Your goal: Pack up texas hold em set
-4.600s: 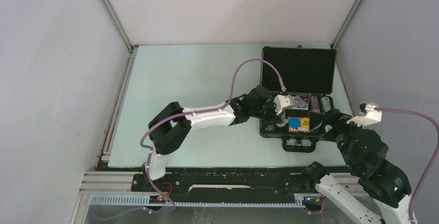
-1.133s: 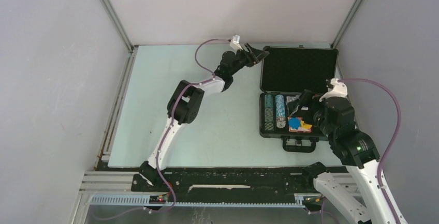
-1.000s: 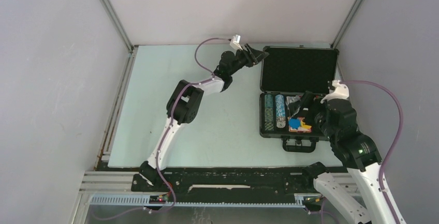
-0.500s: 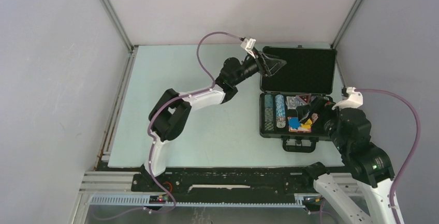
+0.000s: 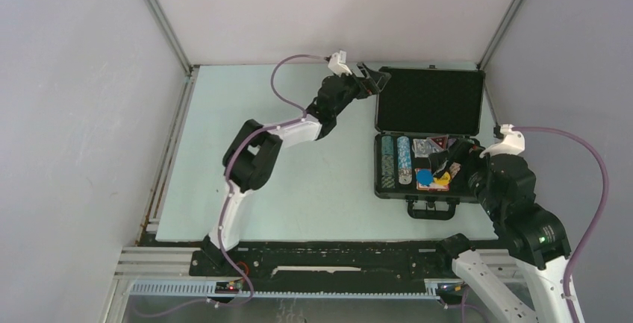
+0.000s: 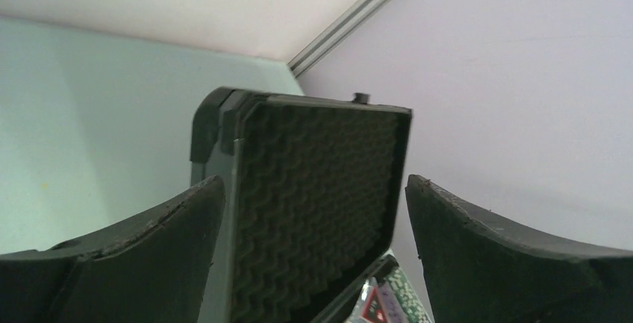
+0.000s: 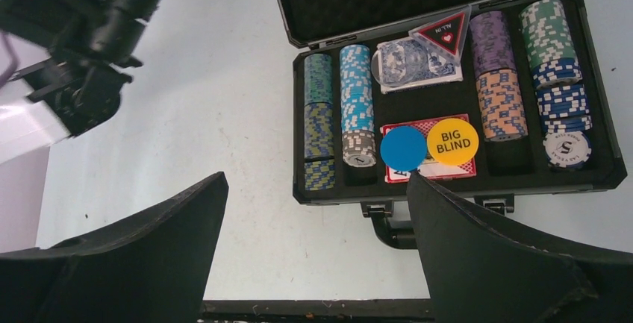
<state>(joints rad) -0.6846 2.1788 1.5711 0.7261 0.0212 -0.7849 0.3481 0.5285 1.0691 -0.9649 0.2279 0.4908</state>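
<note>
The black hard case (image 5: 388, 192) lies open at the table's right, its foam-lined lid (image 5: 433, 103) raised behind it. Striped chip rows (image 7: 357, 103) fill the side slots. A blue deck (image 7: 414, 66) carries a triangular button (image 7: 444, 30). A red deck (image 7: 429, 168) carries a blue round button (image 7: 403, 148) and a yellow BIG BLIND button (image 7: 452, 141). My left gripper (image 5: 371, 78) is open at the lid's upper left corner, and the lid (image 6: 313, 204) shows between its fingers. My right gripper (image 5: 448, 160) hovers open above the case's middle.
The case's handle (image 7: 395, 230) points toward the table's near edge. Enclosure walls stand close behind and to the right of the case. My left arm (image 7: 104, 32) stretches across the pale table (image 5: 298, 189) left of the case.
My left gripper has opened and pulled back left from over the lid to its upper left corner. My right gripper drew back to the right a second ago and has held still since.
</note>
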